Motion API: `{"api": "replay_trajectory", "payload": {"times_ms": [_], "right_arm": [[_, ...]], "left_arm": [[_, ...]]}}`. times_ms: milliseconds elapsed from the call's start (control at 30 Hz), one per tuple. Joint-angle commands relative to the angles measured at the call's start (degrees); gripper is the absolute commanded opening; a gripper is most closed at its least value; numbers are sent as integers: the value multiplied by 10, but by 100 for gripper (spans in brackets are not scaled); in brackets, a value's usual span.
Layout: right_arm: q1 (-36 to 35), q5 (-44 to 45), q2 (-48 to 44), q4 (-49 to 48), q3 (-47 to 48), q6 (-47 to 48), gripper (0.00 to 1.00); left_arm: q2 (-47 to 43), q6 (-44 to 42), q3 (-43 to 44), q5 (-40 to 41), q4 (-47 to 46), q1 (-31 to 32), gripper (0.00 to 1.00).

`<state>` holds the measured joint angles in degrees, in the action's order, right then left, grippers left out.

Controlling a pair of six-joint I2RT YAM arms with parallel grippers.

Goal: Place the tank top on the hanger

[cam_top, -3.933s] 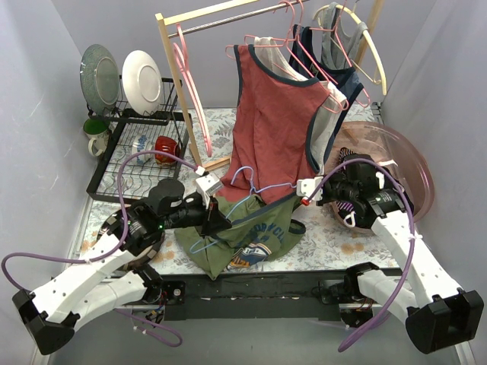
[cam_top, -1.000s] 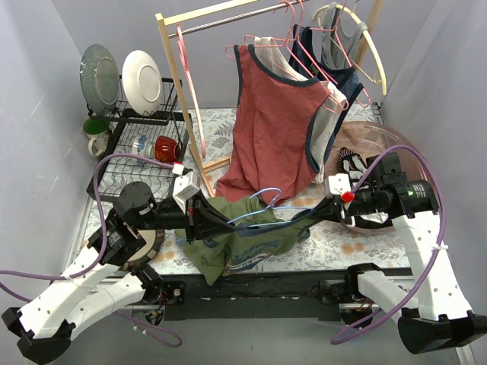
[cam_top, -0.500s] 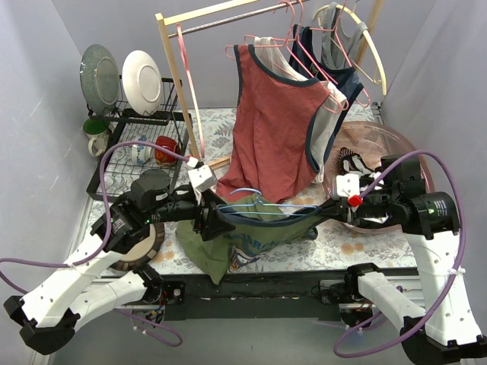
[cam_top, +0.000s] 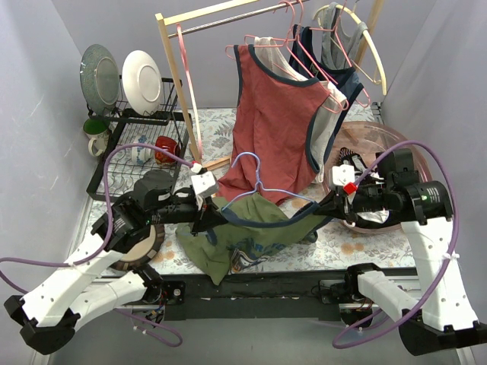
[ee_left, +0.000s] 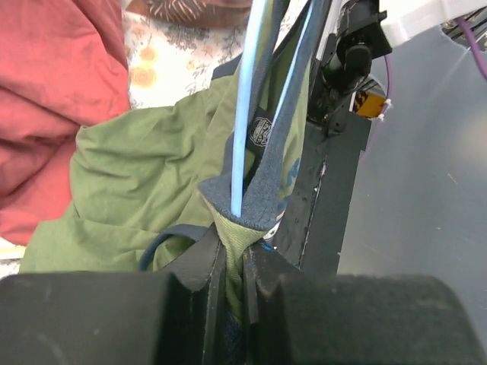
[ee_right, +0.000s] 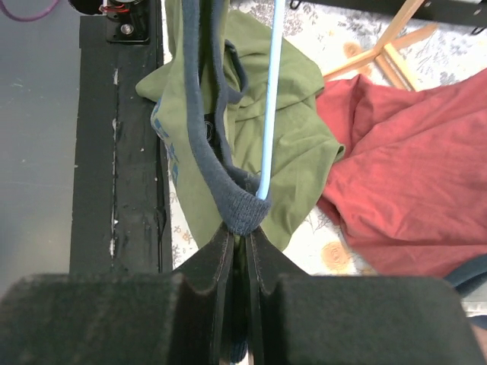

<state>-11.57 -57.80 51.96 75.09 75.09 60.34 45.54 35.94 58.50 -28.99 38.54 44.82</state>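
Floral bench [cam_top: 346, 242], near edge: hanger [cam_top: 262, 188] ends inside tank top [cam_top: 262, 217] shoulders, both jaws clamped on them; nearly done, I'd say.

A rust-red tank top [cam_top: 272, 122] hangs beyond my left fingers [ee_left: 190, 296] and my right fingers [ee_right: 205, 283]; dish rack [cam_top: 114, 179] out past the left, pink basin [cam_top: 373, 141] behind the right.

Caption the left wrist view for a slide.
Left gripper pinches the tank top at its navy-trimmed shoulder strap, with the light-blue hanger wire tucked inside the strap's fold.
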Motion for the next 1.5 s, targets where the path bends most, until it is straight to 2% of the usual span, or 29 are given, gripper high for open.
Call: {"api": "replay_trajectory", "payload": {"times_ms": [0,33,233,333,467,533,567,633,733,767,800,833,867,967,1100,1233,1467], "right_arm": [[-9,-93,16,0,8,-2,8],[-11,-101,20,0,9,-4,14],[-19,-123,47,-6,9,-15,29],[-27,-130,61,-6,7,-22,34],[-36,-131,73,-12,0,-31,35],[-38,-124,73,-18,-7,-40,30],[-39,-122,73,-20,-10,-42,23],[-39,-113,68,-28,-13,-57,2],[-38,-85,57,-48,-1,-85,1],[-39,-75,54,-62,14,-98,1],[-38,-65,51,-71,23,-111,1],[-38,-39,42,-82,31,-146,1],[-38,-22,37,-99,43,-170,1],[-26,50,14,-155,48,-235,1],[-6,105,6,-219,45,-304,1],[-5,117,31,-283,77,-367,1],[-5,172,95,-431,144,-495,1]], "left_arm": [[24,20,-15,-41,-57,-3,0],[24,24,-22,-47,-70,-3,0],[2,50,-56,-56,-128,-3,0],[2,54,-59,-57,-138,-2,0],[0,58,-60,-57,-155,-3,0],[-2,58,-60,-55,-160,-3,0],[-2,60,-60,-53,-161,-2,0],[-6,59,-63,-44,-164,-3,0],[-13,60,-66,-11,-167,-2,0],[-18,62,-65,0,-167,-3,6],[-20,62,-61,14,-164,-2,18],[-22,61,-58,37,-155,-2,33],[-25,59,-54,47,-148,-3,58],[-40,51,-33,90,-118,-3,81],[-63,40,1,135,-65,-2,87],[-81,41,34,168,-9,-3,90],[-127,61,43,192,5,-3,95]]}}
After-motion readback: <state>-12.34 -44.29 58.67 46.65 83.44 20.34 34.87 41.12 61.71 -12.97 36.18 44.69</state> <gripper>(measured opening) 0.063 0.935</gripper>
